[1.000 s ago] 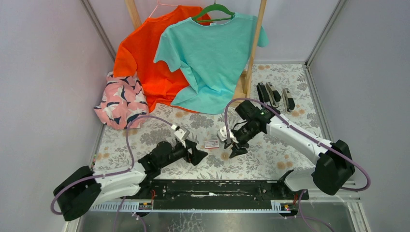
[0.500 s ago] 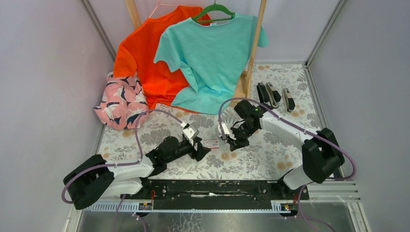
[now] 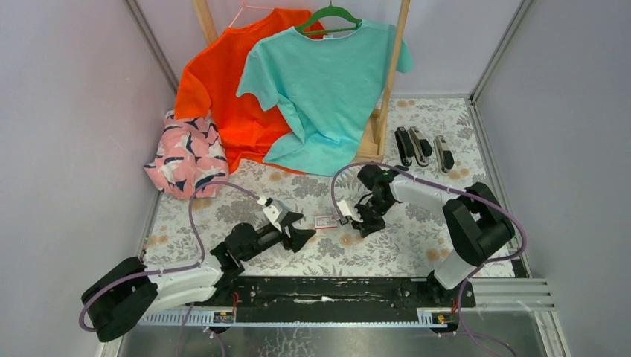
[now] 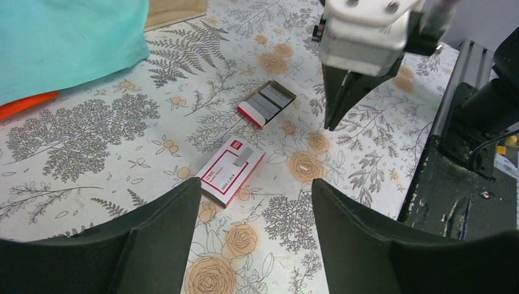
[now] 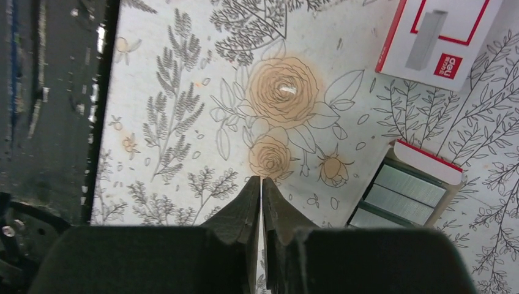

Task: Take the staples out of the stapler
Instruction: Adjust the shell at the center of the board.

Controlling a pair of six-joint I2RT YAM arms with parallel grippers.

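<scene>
Near left, low over the flowered counter [image 3: 417, 238]: left fingers [image 4: 162, 229], spread wide, nothing between. Just beyond, a white-and-red box [image 4: 232, 169], flat on the counter. A little farther, an open tray [image 4: 250, 114] with the staples [image 4: 270, 100], silvery strips side by side. Just right of the tray: right fingers [image 5: 254, 205], pressed together, empty, tips pointing down; touching the counter or not, impossible to tell. Far right: three black staplers [image 3: 420, 146] in a row, well apart from the staples. Far back: teal shirt [image 3: 327, 82] and orange shirt [image 3: 223, 97] on hangers.
</scene>
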